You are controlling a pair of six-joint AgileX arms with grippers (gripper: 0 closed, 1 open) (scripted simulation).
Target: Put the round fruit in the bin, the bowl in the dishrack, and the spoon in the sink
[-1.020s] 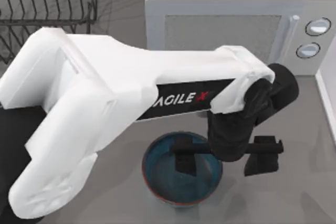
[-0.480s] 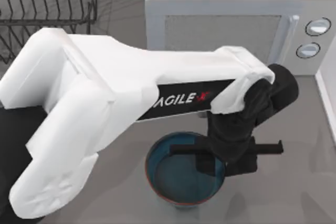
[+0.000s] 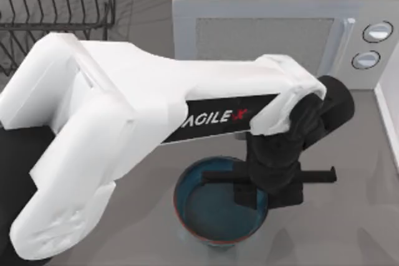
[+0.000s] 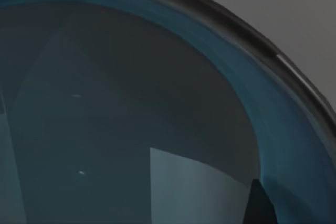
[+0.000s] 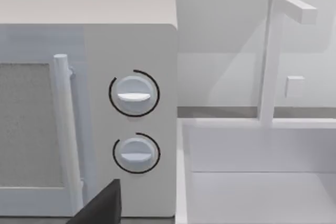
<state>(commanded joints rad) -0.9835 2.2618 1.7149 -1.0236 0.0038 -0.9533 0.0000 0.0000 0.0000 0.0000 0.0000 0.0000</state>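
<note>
Our white left arm (image 3: 124, 129) stretches rightward across the table, its black two-finger left gripper (image 3: 268, 194) pointing down, fingers drawn close together.

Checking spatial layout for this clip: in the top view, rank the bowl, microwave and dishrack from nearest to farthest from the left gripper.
1. bowl: left gripper closed over its right rim.
2. microwave: just behind, top right.
3. dishrack: far top-left corner.

dishrack (image 3: 59, 4) cropped, bowl (image 3: 209, 207) partly hidden
</note>
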